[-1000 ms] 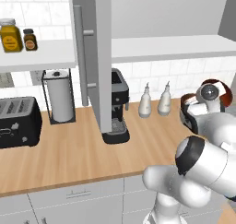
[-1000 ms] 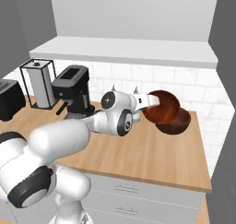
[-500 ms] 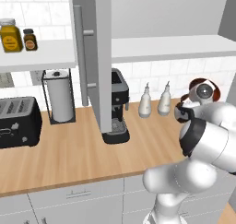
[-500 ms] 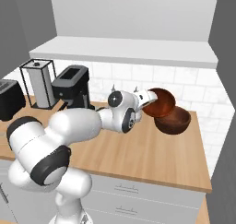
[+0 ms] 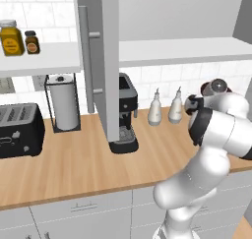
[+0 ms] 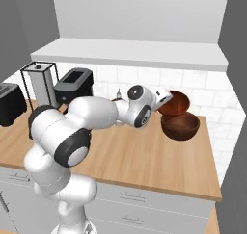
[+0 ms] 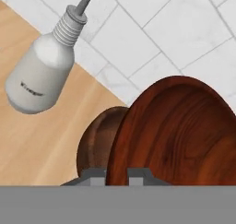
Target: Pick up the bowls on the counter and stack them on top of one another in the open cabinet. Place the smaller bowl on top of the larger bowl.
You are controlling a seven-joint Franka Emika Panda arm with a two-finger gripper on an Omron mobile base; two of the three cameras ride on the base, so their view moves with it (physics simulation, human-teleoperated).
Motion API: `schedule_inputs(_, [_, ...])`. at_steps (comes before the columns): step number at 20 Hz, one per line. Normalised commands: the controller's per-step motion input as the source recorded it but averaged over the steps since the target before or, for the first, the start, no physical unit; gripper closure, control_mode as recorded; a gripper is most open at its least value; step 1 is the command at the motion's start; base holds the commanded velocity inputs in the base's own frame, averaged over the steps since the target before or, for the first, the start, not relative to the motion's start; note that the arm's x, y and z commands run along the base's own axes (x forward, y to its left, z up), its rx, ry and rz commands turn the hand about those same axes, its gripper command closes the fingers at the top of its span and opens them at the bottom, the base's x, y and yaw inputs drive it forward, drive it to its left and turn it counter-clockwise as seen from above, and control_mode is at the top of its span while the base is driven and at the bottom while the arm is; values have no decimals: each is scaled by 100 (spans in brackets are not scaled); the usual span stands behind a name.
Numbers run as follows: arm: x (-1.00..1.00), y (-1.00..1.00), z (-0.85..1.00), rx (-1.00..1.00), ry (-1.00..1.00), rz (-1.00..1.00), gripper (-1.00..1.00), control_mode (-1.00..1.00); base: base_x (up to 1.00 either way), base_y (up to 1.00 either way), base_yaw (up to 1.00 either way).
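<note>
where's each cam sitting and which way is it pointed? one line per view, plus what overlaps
Left base view: behind the arm on its left, looking forward and down over the counter at the coffee machine, toaster and open cabinet; the white arm rises at lower right.
Right base view: behind on its right, facing the counter's far end; the arm crosses from lower left, its gripper shut on the lifted bowl above the second bowl.
Hand view: on the hand, looking along the fingers into the held bowl.
Shared: both bowls and a white bottle.
</note>
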Motion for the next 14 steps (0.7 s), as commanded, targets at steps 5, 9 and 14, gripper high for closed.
schedule_inputs(5, [20, -46, -42, -5, 4, 11, 100, -100, 0, 0, 0])
schedule_inputs(9, [11, -11, -29, -6, 8, 5, 100, -100, 0, 0, 0])
schedule_inputs(14, [15, -24, -36, -7, 16, 3, 100, -100, 0, 0, 0])
